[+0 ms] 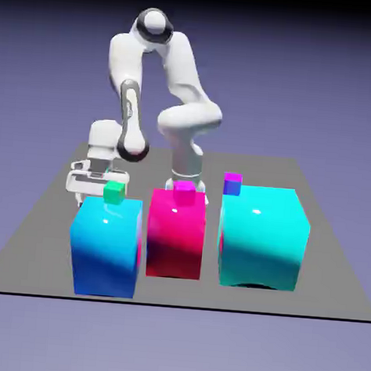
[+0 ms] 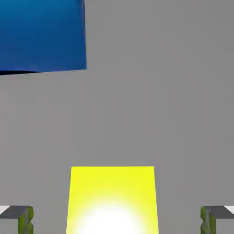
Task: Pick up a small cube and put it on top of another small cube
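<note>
Standing on the grey rectangular table (image 1: 289,303), the big glossy cyan block with a flat top (image 1: 261,238) lies toward the exterior view's right edge of the tabletop. The white jointed robot arm (image 1: 190,118) bends down toward the exterior view's left, its hand behind the big glossy blue block (image 1: 107,247), which stands near the table's front edge at the exterior view's left. Between the two blocks is the big glossy crimson block (image 1: 176,235).

In the hand view, the bright yellow square-faced cube (image 2: 112,196) lies over the grey tabletop at the bottom edge, between the fingertips of the white gripper (image 2: 117,220), a gap showing on either side. The jaws stand wide apart, clear of it. Its visible far edge runs level, in line with the span from finger to finger; its face looks square-on, and no long axis can be told, since the bottom edge cuts it off.

Smallest are the green cube (image 1: 114,192), the magenta cube (image 1: 184,192) and the purple-and-blue cube (image 1: 232,184).
</note>
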### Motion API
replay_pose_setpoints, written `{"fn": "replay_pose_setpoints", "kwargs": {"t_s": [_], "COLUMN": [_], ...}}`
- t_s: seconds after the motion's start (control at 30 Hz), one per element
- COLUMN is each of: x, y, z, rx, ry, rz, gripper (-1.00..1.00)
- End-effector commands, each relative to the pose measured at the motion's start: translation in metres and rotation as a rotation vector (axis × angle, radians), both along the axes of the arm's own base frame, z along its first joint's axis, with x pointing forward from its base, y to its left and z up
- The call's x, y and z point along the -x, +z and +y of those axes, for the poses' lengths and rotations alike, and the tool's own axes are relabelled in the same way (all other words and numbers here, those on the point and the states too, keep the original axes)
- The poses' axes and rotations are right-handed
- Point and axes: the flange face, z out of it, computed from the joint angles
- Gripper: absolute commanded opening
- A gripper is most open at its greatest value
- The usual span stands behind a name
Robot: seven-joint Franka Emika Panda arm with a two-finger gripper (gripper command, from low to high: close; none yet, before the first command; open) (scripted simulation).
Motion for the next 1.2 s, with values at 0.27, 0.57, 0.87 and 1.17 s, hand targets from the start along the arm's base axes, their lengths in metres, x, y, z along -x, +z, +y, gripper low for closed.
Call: {"fn": "replay_pose_setpoints", "kwargs": {"t_s": [0.27,0.57,0.87,1.17], "x": [-0.009,-0.005,0.011,-0.025], "y": [-0.045,-0.015,0.017,0.039], "z": [0.003,0.000,0.004,0.015], "rx": [-0.002,-0.002,-0.002,-0.120], "ry": [0.004,-0.001,0.004,0.229], "rz": [0.030,0.000,0.031,-0.037], "gripper": [0.00,-1.00,-1.00,-1.00]}}
